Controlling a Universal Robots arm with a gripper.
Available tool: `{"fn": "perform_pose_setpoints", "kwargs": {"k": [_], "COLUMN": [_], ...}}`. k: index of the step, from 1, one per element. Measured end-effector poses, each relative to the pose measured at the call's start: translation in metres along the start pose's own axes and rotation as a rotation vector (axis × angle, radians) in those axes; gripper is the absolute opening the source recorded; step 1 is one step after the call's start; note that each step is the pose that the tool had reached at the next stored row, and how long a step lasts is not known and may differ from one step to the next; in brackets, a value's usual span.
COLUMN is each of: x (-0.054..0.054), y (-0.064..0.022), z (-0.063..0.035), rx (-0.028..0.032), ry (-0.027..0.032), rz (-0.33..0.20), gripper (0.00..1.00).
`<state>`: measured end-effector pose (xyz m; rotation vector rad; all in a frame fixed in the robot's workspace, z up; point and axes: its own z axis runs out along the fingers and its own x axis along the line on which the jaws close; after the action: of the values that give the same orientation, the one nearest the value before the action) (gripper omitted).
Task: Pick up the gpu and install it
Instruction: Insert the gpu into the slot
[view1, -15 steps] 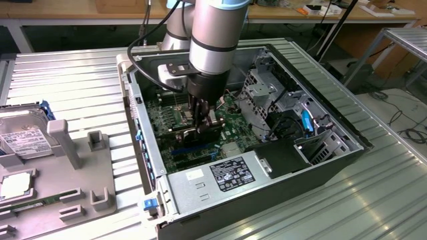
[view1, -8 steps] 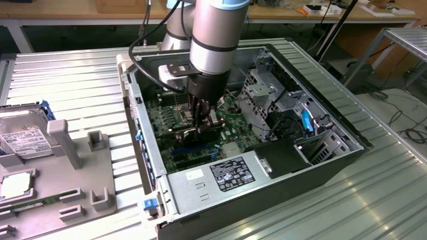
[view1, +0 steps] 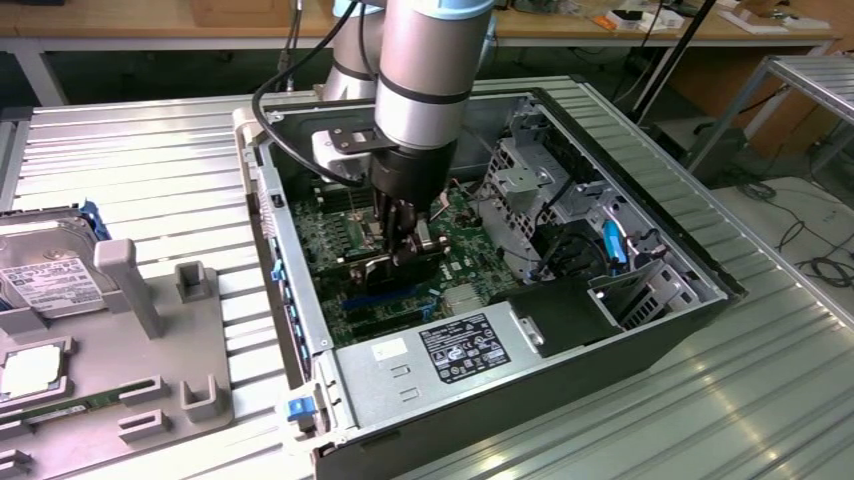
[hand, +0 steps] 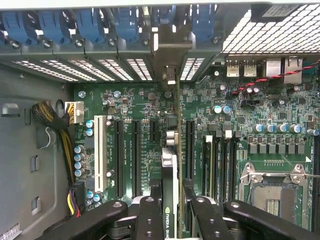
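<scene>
Card first: the gpu (hand: 169, 165) stands on edge inside the open computer case (view1: 641, 330), pinched from both sides between the dark fingers (hand: 150, 220) of the gripper (hand: 172, 210), so the jaws are closed on the board and not on anything else. From the wrist view it runs edge-on away from the fingers towards the perforated rear wall, its metal bracket end (hand: 167, 65) near the row of blue clips (hand: 90, 25). It hangs over the motherboard (hand: 260, 125) among the long black expansion slots (hand: 119, 150), with the white slot (hand: 98, 150) off to one side and the bare CPU socket (hand: 272, 192) well off to the other. The card hides the slot below it, and I cannot tell whether its lower edge touches.

To my eye the pick-up is done and the install step is in hand. Seating it calls for the card's edge square over its slot and the bracket lined up with the rear opening, then a straight, even push.

Writing: "NVIDIA QUA" reads along the card's edge by the fingers. In the exterior view the power supply (view1: 454, 345) carries a black label, and the hard drive (view1: 40, 270) out on the grey tray (view1: 147, 300) a white one; neither is legible
</scene>
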<state>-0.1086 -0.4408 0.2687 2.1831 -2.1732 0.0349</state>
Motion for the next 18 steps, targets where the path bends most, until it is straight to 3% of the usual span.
{"fn": "perform_pose_setpoints", "kwargs": {"k": [18], "x": [0.0013], "y": [0.0011], "z": [0.0001], "rx": [0.0000], "ry": [0.0002], "rz": [0.000], "gripper": [0.27]}}
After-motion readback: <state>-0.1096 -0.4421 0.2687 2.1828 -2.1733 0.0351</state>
